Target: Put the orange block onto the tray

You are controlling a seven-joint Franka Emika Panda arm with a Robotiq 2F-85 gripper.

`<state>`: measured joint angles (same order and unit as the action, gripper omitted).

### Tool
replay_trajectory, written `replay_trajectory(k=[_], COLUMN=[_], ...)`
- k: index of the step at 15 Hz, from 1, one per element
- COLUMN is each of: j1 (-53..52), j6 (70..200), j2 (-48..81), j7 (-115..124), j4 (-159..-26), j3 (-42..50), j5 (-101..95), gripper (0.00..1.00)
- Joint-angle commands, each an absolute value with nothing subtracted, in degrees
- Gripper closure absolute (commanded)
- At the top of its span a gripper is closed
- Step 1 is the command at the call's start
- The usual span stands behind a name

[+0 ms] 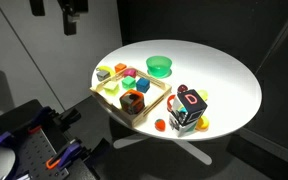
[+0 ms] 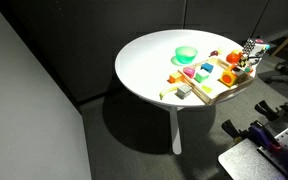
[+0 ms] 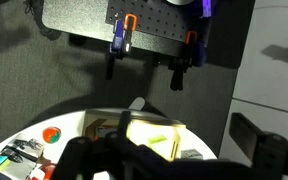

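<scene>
The light wooden tray (image 1: 101,93) sits at the table's edge and holds several coloured blocks; it also shows in an exterior view (image 2: 220,96). The small orange block (image 2: 206,68) lies just outside the tray; in the wrist view I cannot make it out. My gripper (image 1: 71,18) hangs high above the table, well clear of the tray. In the wrist view its dark fingers (image 3: 169,162) stand apart with nothing between them, and the brightly lit tray (image 3: 149,135) lies below.
A green bowl (image 1: 159,66) stands behind the tray. A larger orange-red block with a dark centre (image 1: 132,101) sits in the tray. A multi-coloured letter cube (image 1: 189,108) and a tiny round orange piece (image 1: 160,125) lie near the round white table's (image 1: 224,80) edge.
</scene>
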<state>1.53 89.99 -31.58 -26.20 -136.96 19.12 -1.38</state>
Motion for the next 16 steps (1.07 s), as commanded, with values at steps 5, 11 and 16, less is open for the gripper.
replay_trajectory(k=[5, 11, 16], j1=[3.1, 2.5, 1.9], j6=[89.9, 90.9, 95.1], j2=[-31.3, -29.0, -26.0], j7=[-26.9, -26.3, -24.7], j4=[-136.9, -135.3, -134.5], j3=[17.8, 16.7, 14.0], j5=[-0.8, 0.0, 0.6], gripper=[0.0, 0.0, 0.0])
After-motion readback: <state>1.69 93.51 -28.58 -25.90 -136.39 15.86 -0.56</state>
